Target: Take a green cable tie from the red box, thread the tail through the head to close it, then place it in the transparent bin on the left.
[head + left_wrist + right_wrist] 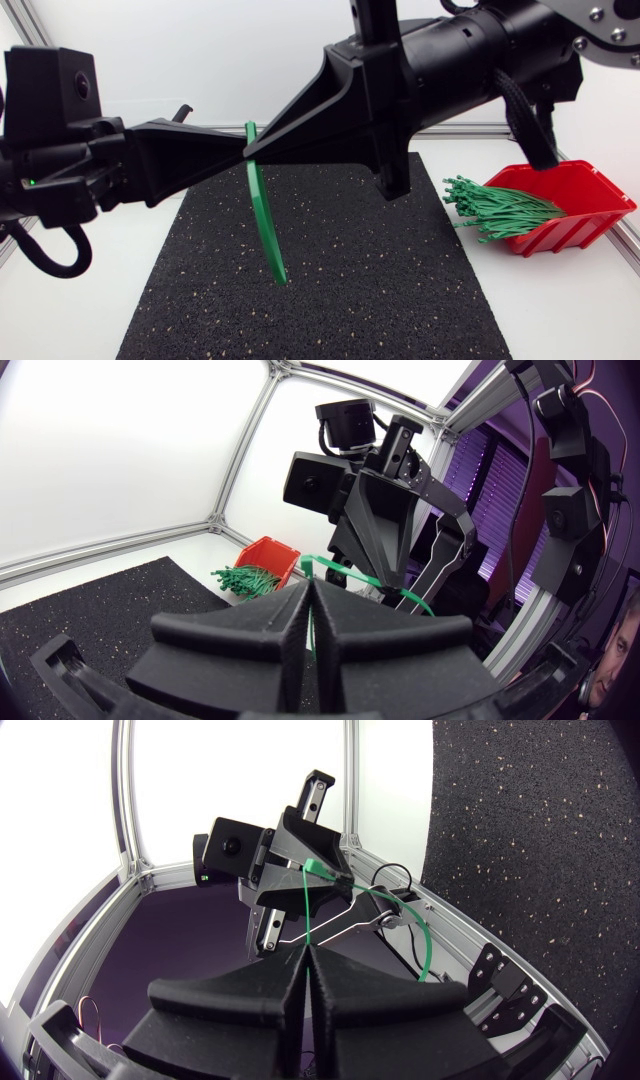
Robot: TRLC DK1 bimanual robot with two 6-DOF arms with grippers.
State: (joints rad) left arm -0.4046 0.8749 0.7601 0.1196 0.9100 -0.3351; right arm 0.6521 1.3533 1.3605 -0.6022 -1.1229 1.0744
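Green and curved, the tie (262,205) hangs in the air over the far left part of the mat (380,270), well apart from the box (585,200). Both grippers meet tip to tip at its upper part: the left gripper (238,152) comes in from the left, and the right gripper (254,150) reaches in from the right, past the middle. In the left wrist view the left gripper's fingers are pressed together with a sliver of green between them, clamped on the tie. In the right wrist view the right gripper's fingers are likewise closed on the tie; a thin green line runs from between them to the left gripper ahead, and the rest arcs away beside it. From the grip the tie's bent middle hangs down and nearer in a loop; whether it touches the mat I cannot tell. Red and tilted, the box sits at the right on the white table (560,310), with a bundle of spare ties (495,210) sticking out toward the mat
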